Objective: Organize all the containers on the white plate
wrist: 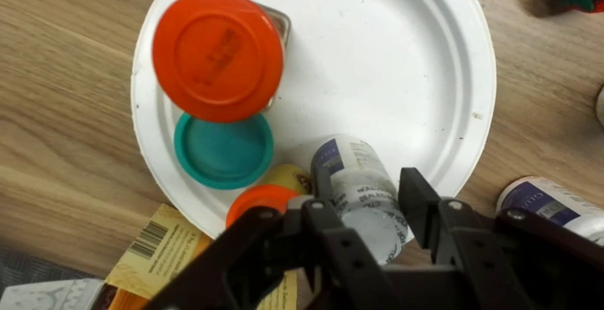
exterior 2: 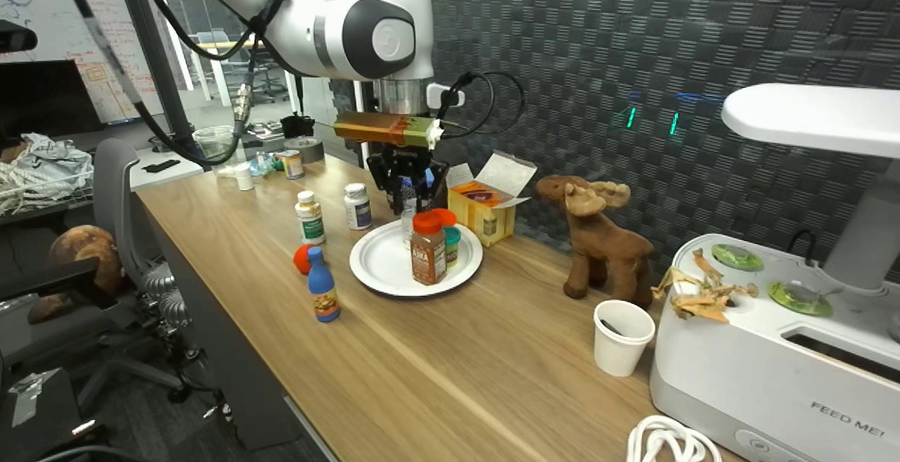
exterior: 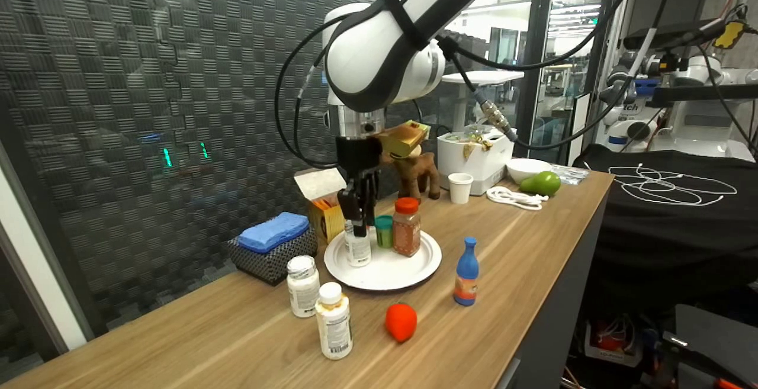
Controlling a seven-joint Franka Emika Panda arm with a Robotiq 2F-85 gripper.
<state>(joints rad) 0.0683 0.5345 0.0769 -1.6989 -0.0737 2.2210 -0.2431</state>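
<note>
The white plate [exterior: 391, 277] carries a spice jar with a red lid [wrist: 217, 55], a teal-lidded can [wrist: 224, 152] and an orange-lidded yellow can [wrist: 264, 199], grouped along one side. Beside them, a white bottle with a purple label [wrist: 351, 159] is upright over the plate, its base at or just above the surface. My gripper [wrist: 367, 182] is shut on its upper part, a finger on either side. Off the plate stand another white bottle [exterior: 304, 291], a green-labelled white bottle [exterior 2: 311, 219] and a blue bottle [exterior: 466, 273].
A red strawberry-like piece [exterior: 401, 322] lies near the plate. Behind the plate is an open yellow carton [exterior 2: 485, 212], with a blue cloth [exterior: 273, 232] on a dark box nearby. A plush moose [exterior 2: 608, 244], paper cup [exterior 2: 622, 339] and white planter [exterior 2: 738, 370] are farther along.
</note>
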